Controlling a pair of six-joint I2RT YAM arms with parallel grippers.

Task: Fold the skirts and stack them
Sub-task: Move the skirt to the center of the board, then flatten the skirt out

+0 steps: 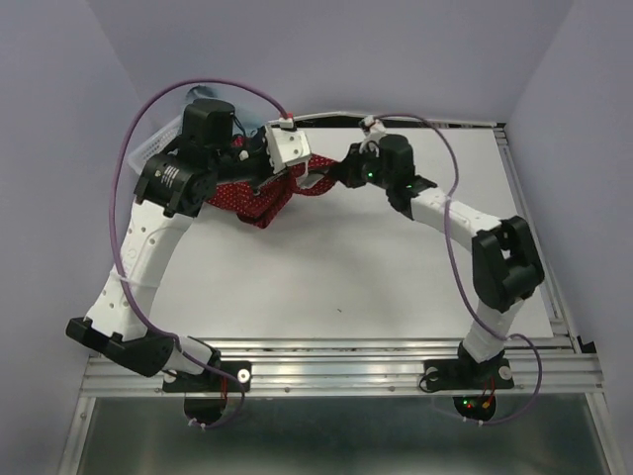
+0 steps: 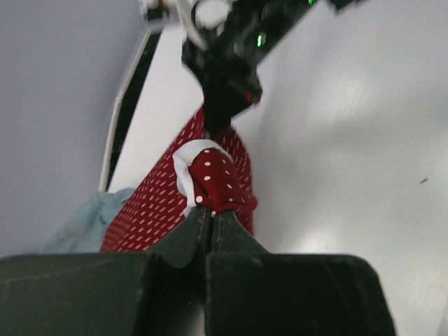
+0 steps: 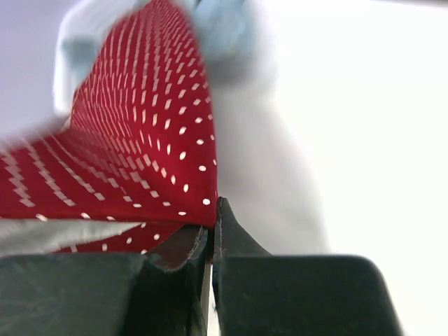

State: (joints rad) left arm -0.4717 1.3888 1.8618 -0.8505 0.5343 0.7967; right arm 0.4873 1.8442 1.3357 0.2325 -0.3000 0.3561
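Firmly, right end effector (image 3: 213,213) grips the red skirt (image 3: 140,140).

A white table (image 1: 396,277) fills the space between pale lilac walls (image 1: 59,119), with a dark strip (image 1: 465,123) running along its far edge and a ribbed metal rail (image 1: 346,368) across its near edge. A tiny dark speck (image 1: 339,311) lies on the bare surface, toward the near middle. At the far left corner sits a white basket (image 1: 148,153), mostly hidden from view.
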